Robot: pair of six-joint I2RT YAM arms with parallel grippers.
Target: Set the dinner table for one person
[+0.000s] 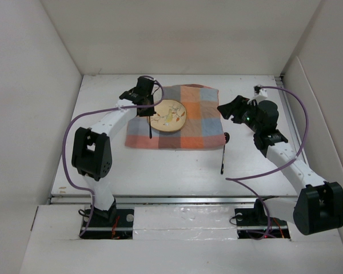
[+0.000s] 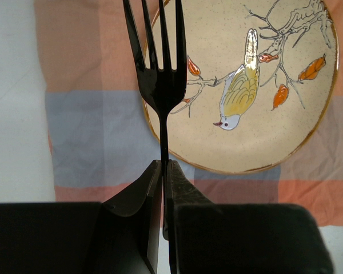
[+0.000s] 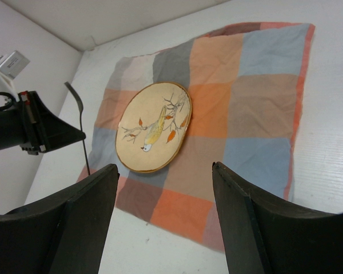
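Pinching the black fork [image 2: 162,85] by its handle, the left end effector [image 2: 163,166] is clamped nearly shut, the tines pointing away over the plate's left rim. Released tilted, the fork could land across the plate rim or slide off the cloth onto the desk [image 1: 160,171], which spreads white beneath everything. The left arm reaches forward with its wrist bent down. The right end effector [image 3: 164,171] hangs wide open and empty near the placemat's right edge.
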